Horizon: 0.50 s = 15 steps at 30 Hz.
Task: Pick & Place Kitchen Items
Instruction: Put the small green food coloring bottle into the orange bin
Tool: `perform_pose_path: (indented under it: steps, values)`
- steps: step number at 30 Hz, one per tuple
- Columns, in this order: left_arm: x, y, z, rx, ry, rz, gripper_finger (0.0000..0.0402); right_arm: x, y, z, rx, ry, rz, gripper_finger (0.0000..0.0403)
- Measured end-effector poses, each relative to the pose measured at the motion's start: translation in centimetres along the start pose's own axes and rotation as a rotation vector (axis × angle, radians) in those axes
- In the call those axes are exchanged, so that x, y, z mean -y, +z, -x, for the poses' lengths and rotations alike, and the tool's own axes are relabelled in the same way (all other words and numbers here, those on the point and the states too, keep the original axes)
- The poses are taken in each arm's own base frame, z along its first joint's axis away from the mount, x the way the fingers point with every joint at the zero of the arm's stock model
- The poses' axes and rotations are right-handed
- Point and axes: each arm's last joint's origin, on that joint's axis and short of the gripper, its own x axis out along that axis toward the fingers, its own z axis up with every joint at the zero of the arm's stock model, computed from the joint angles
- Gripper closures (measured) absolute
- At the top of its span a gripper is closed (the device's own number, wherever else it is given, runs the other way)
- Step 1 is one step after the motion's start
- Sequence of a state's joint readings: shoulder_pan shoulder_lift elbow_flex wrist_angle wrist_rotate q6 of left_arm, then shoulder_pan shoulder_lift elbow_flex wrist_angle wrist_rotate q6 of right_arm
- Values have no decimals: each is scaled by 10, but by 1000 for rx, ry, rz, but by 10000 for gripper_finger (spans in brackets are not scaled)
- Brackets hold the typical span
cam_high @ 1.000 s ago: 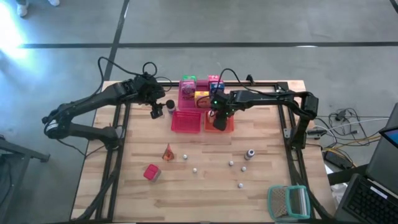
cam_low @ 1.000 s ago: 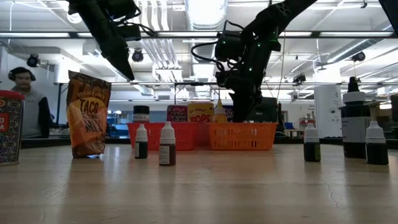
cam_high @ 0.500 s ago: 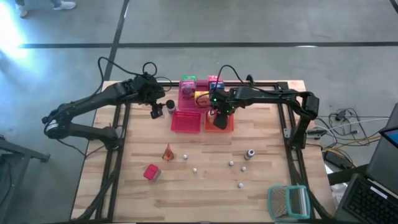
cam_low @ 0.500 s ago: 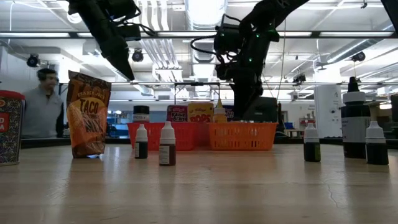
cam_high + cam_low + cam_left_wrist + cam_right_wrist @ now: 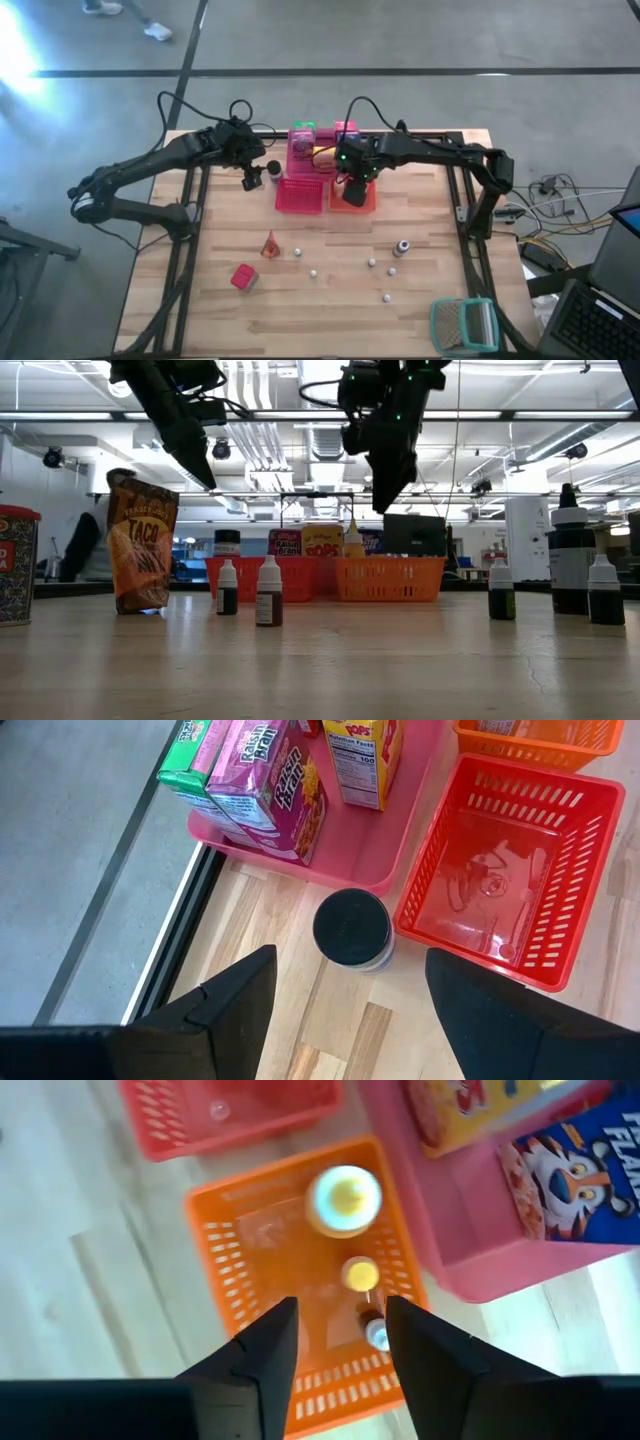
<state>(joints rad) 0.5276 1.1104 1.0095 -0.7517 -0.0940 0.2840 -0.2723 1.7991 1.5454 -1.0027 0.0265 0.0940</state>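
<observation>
Change since earlier frames: right gripper (image 5: 385, 500) raised clear above orange basket (image 5: 300, 1280); previously low at basket level. Left arm unmoved.

Right gripper: fingers parted, nothing held; hovering over orange basket.
Left gripper (image 5: 345, 995): fingers wide apart, empty; poised above dark-lidded jar (image 5: 352, 930), jar standing just beside red basket (image 5: 510, 880) and pink tray (image 5: 380, 870).

Placed: yellow-capped bottle (image 5: 343, 1197), small yellow-topped piece (image 5: 360, 1273) and a tiny bottle (image 5: 374, 1332) inside orange basket; cartons (image 5: 270, 780) on pink tray.

Outstanding: taco bag (image 5: 142, 545), red canister (image 5: 243, 277), small bottles (image 5: 268, 592) loose on table (image 5: 330, 300).

Unclear: red basket contents, one pale piece at most; teal-framed mesh item (image 5: 464, 324) cut off at frame edge.
</observation>
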Motion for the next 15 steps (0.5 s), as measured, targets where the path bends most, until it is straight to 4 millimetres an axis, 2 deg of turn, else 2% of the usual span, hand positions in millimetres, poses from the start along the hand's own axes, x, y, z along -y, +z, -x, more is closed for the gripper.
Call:
perform_pose_path:
  steps: [5, 15]
  values:
    - [0, 0, 0, 0, 0, 0, 140, -18, -3, 17, -7, 15, 45, 288]
    - [0, 0, 0, 1, 0, 0, 140, -56, -27, 47, -25, 46, 9, 343]
